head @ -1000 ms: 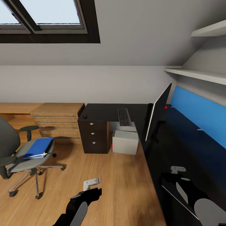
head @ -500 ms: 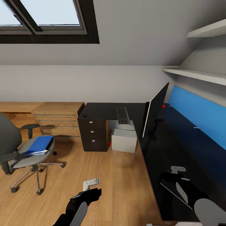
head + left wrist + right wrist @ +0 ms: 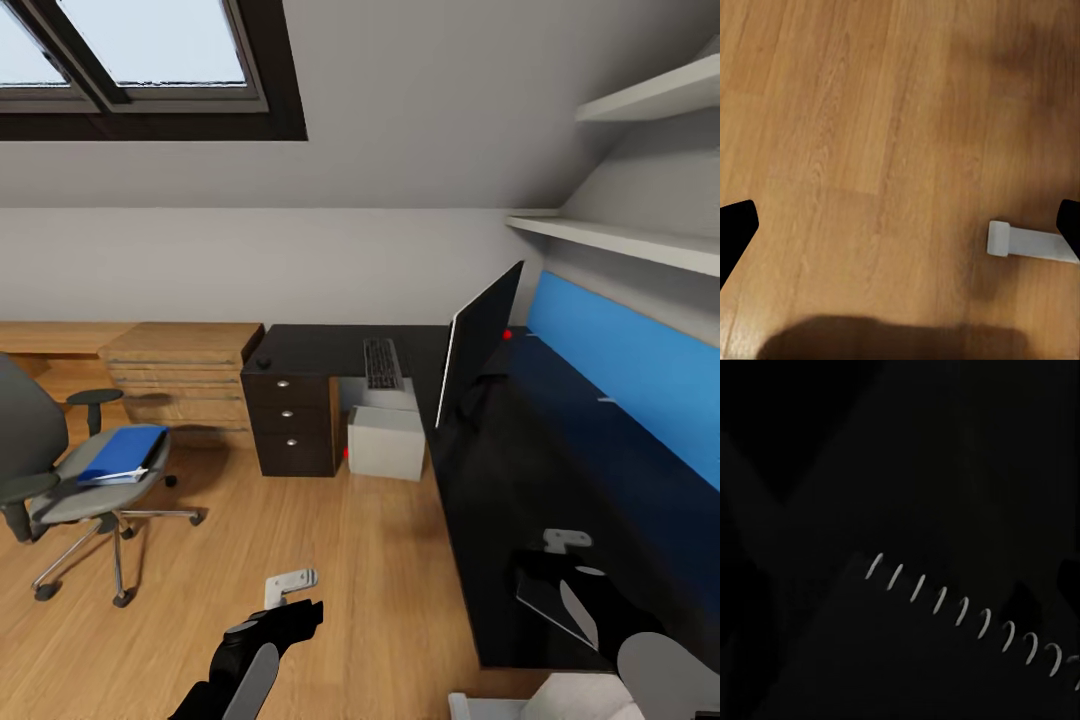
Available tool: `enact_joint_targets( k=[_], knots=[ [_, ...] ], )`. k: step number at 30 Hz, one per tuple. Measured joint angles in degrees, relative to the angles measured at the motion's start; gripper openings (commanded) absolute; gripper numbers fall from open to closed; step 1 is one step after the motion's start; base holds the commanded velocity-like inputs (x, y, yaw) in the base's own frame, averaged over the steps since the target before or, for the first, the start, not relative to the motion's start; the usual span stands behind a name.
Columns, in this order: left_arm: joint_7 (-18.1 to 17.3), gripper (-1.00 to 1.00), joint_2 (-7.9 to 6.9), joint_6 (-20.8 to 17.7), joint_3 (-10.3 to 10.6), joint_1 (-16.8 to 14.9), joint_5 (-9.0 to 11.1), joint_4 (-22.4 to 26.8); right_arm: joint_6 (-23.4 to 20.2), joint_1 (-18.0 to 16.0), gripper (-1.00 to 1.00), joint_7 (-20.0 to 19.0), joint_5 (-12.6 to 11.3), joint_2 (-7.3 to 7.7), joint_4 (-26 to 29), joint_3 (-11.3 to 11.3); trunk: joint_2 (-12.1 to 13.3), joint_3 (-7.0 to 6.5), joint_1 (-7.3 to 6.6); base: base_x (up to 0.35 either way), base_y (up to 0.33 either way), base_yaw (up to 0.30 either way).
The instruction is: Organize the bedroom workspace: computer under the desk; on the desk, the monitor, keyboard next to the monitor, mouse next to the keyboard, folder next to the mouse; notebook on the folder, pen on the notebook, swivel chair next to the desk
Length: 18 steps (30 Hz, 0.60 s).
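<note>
The robot backs away from the bench (image 3: 560,470).
Everything looks smaller than before; left gripper (image 3: 292,583) spread, right gripper (image 3: 565,541) unclear.

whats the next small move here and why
Probably keep backing away from the desk. The blue folder lies on the swivel chair's seat, well off from the left gripper, which hangs open over bare floor, while the keyboard and monitor already sit on the desk.
</note>
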<state>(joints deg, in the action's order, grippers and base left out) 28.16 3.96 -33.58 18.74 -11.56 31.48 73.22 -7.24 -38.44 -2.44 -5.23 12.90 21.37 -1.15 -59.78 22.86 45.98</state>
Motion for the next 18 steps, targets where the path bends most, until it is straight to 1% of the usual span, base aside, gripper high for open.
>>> enact_joint_targets(
  k=[7,18],
  knots=[
    [0.0,1.0,0.08,0.0,0.1,0.0,-0.1,-0.5,0.0,0.0,1.0,-0.1,-0.2,-0.01,-0.1,0.0,0.0,0.0,0.0,-0.146,-0.139,0.0],
    [0.0,1.0,0.09,0.1,0.1,0.0,-0.2,-0.7,0.0,0.0,1.0,0.0,0.0,0.0,0.0,0.0,0.0,0.0,0.0,-0.023,-0.021,0.0]
  ],
)
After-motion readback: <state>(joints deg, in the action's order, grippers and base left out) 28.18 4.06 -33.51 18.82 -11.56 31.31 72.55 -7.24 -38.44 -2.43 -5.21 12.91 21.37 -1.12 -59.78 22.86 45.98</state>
